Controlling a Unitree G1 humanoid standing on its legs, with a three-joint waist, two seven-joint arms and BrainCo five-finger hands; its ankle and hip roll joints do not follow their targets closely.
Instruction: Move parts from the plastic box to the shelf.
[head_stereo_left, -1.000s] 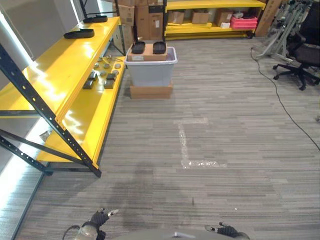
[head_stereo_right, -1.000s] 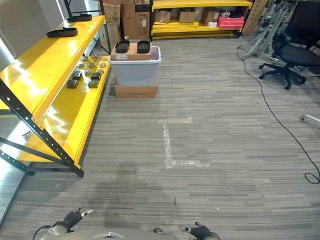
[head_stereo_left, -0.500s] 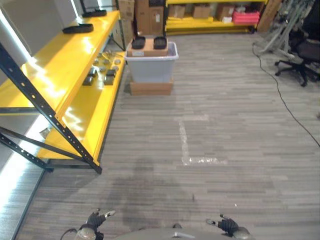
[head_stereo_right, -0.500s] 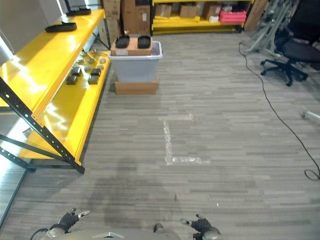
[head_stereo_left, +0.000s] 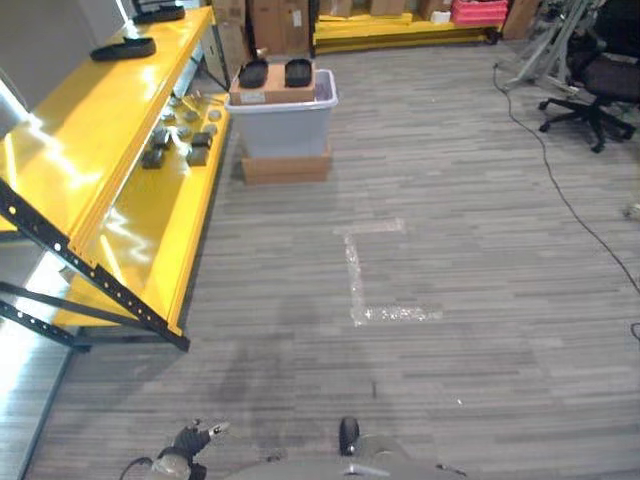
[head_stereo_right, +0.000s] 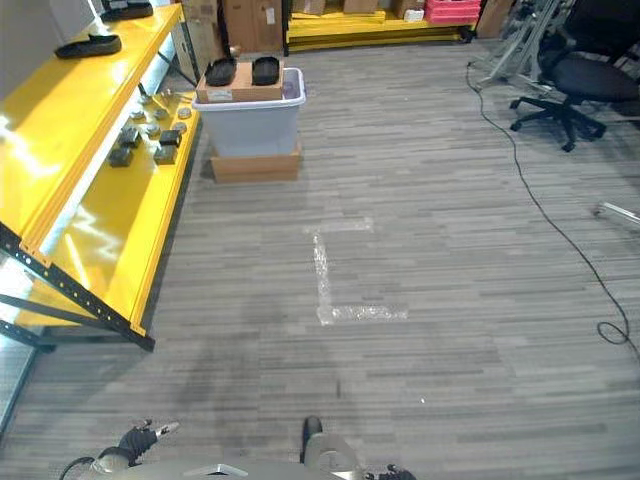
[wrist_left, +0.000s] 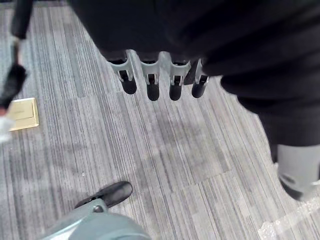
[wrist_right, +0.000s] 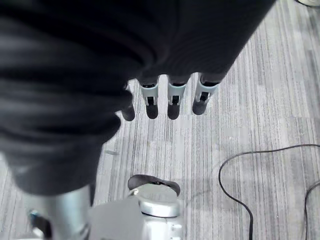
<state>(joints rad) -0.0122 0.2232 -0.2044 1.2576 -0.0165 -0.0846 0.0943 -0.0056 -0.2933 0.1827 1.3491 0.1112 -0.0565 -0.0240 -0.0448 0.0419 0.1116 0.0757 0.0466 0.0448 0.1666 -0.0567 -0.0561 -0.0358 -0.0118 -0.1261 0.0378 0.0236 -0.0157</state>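
Hanging low at about seven o'clock in the head views, the left hand (head_stereo_left: 186, 441) holds nothing, its fingers (wrist_left: 151, 84) straight and loosely spread over the bare wood-grain floor (head_stereo_left: 470, 250) in its wrist view. The right hand (wrist_right: 170, 95) shows in its own wrist view with fingers (wrist_right: 175, 100) likewise straight, slightly apart and empty above the same floor. Far off, at about eleven o'clock, stands the plastic box (head_stereo_left: 283, 126), a pale grey tub resting on a flat brown cardboard base (head_stereo_left: 286, 168). A cardboard carton (head_stereo_left: 271, 90) sits in the top of the box, and two black tray-like parts (head_stereo_left: 272, 72) lie side by side on that carton. Just beside the box, toward ten o'clock, runs the yellow shelf (head_stereo_left: 150, 230) with dark metal uprights. Its lower level carries a cluster of small dark blocks (head_stereo_left: 174, 148) and small round pieces (head_stereo_left: 195, 105) near the box end. Its upper level bears a flat black part (head_stereo_left: 122, 47) further along. At the centre of the floor, between the robot and the box, lies a C-shaped strip of clear tape (head_stereo_left: 365, 280). At about one o'clock a black office chair (head_stereo_left: 600, 70) stands well apart from the box, with a dark cable (head_stereo_left: 560, 190) trailing across the floor near it.
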